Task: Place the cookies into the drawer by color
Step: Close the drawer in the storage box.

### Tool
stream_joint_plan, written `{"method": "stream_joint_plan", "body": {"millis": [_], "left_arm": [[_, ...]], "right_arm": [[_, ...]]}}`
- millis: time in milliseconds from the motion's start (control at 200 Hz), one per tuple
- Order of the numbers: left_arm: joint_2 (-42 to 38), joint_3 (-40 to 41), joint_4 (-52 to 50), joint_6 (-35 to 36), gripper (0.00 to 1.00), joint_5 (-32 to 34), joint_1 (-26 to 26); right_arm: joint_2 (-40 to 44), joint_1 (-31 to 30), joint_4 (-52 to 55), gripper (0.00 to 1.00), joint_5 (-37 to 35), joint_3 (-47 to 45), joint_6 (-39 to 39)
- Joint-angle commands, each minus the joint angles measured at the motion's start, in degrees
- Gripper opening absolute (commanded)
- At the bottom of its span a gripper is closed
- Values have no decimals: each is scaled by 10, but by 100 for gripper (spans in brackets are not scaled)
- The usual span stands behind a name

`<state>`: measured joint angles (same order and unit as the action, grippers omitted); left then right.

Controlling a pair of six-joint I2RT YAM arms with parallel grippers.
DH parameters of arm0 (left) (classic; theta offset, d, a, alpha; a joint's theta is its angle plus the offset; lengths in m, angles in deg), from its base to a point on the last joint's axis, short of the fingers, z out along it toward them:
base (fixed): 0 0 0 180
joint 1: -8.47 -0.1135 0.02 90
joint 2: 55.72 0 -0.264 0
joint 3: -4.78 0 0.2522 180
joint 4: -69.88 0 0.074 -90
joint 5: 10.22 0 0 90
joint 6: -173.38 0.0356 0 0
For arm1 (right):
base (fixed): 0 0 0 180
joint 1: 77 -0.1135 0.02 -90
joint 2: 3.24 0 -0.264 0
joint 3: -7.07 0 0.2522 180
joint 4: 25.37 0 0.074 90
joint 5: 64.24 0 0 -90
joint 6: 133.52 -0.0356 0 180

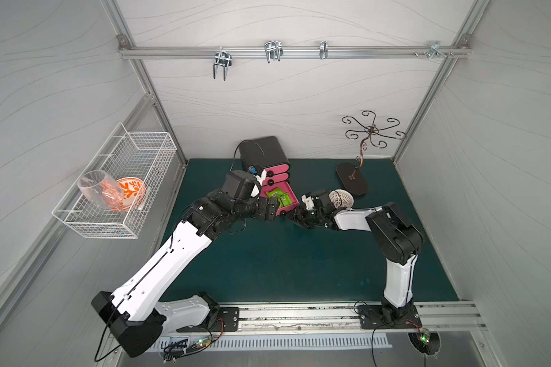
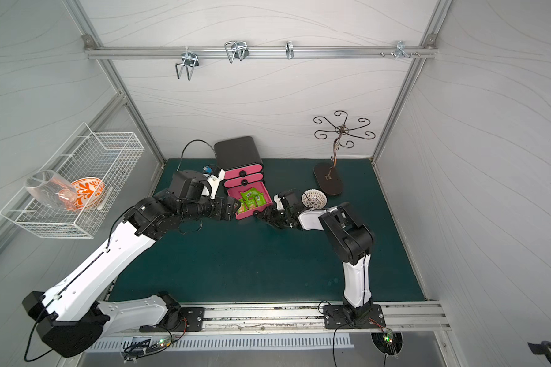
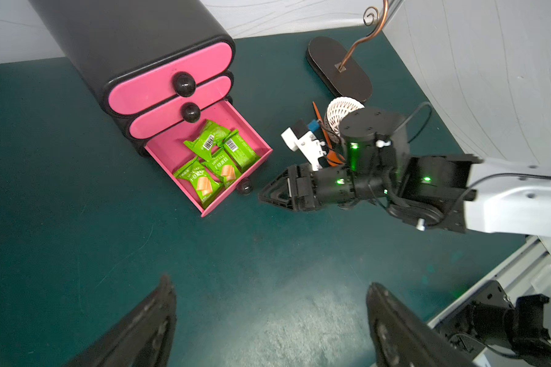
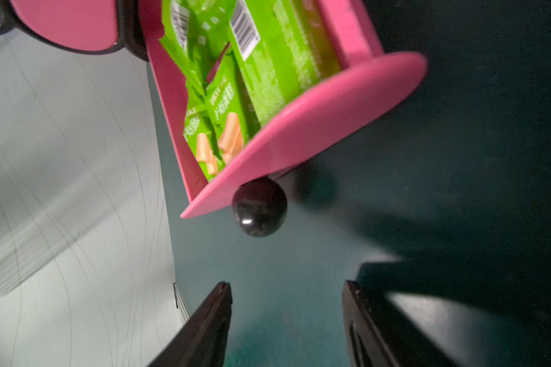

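Green cookies (image 3: 217, 159) in the btm drawer (image 3: 171, 149), which is pulled out.
Four green pkts lie in the pink drawer of the black cabinet (image 3: 124, 38). The left gripper (image 3: 269, 282) hangs over the mat w/ jaws spread wide and empty. The right gripper (image 4: 286, 285) is also parted and holds nothing, just short of the drawer's black knob (image 4: 259, 208).
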<state>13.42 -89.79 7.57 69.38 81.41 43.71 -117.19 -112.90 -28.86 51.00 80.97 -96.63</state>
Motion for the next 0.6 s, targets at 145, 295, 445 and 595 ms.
{"method": "stream_joint_plan", "body": {"millis": [145,295,445,595], "left_arm": [[35,-93,-84,56,94,5,-15],[25,-92,-95,63,94,26,-16],[9,-80,-94,82,94,49,9],[-6,-65,-90,95,95,71,29]], "right_arm": [[-39,-18,-90,56,-25,20,-30],[-58,-17,-92,51,-35,31,-37],[-72,-19,-83,48,-50,40,-41],[-79,-15,-78,43,-58,40,-42]]}}
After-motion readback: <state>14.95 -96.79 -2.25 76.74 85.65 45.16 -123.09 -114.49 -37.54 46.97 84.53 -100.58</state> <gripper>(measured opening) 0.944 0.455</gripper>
